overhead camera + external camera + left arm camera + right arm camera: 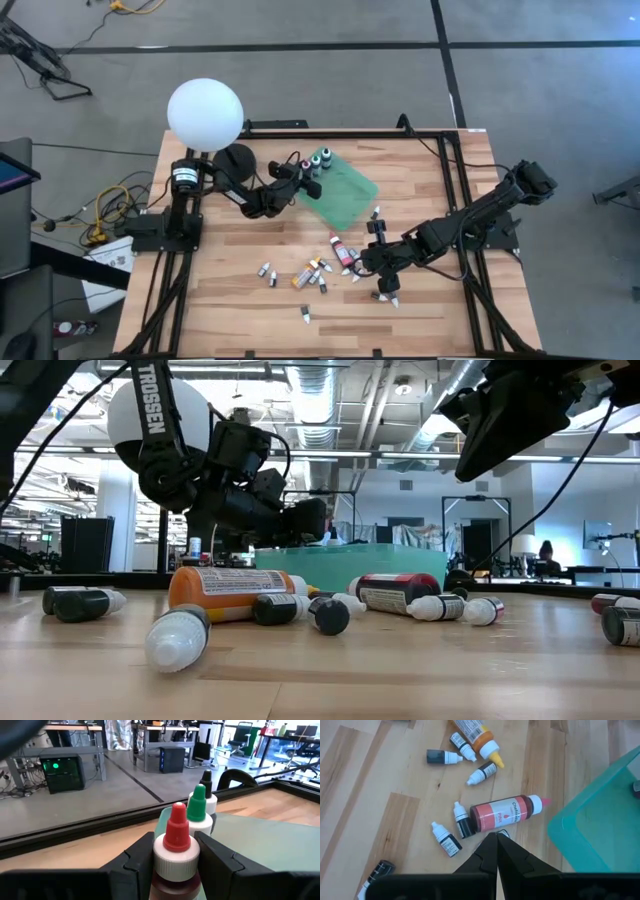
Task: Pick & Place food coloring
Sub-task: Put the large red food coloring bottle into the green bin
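Observation:
An upright red-capped food coloring bottle (176, 840) stands between the fingers of my left gripper (306, 183), at the far left corner of the green tray (345, 195). Just beyond it, a green-capped bottle (199, 812) and a black-capped bottle (206, 790) stand upright in the tray. My right gripper (496, 845) hovers shut over the table, beside a pink bottle (507, 812) that lies on its side. Several small bottles (305, 275) lie scattered on the wood. My left gripper pinches the red-capped bottle between its two fingers, at the white collar and the dark body just below it (172, 862). The fingers come in nearly level from the table's left side. The bottle stands upright. Its base is hidden by the gripper.
A white globe lamp (205, 113) on a black base stands at the far left, close behind the left arm. An orange bottle (225, 588) and more small bottles (385, 295) lie near the front middle. The tray's near half (355, 200) is bare.

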`<action>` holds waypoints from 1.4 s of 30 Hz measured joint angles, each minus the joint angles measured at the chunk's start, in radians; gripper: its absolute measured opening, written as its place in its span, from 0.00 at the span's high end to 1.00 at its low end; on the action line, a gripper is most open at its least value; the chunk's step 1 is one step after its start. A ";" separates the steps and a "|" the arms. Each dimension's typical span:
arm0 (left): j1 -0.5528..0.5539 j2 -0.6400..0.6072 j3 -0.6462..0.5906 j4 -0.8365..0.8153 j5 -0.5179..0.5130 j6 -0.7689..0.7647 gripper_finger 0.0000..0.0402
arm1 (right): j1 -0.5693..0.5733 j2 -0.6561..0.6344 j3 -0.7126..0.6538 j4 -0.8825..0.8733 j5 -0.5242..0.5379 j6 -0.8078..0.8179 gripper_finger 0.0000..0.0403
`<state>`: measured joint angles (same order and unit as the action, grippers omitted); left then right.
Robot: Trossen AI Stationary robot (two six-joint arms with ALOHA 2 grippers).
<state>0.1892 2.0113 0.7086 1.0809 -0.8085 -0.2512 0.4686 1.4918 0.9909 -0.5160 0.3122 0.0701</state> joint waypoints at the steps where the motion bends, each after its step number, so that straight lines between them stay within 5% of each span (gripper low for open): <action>1: -0.002 0.000 0.000 0.000 0.000 0.000 0.70 | 0.000 0.000 0.000 0.000 0.000 0.000 1.00; 42: -0.036 0.003 -0.002 -0.006 -0.063 0.062 0.70 | 0.000 0.000 0.000 0.001 0.000 0.018 1.00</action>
<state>0.1528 2.0140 0.7063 1.0748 -0.8718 -0.1890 0.4686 1.4918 0.9909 -0.5152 0.3122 0.0878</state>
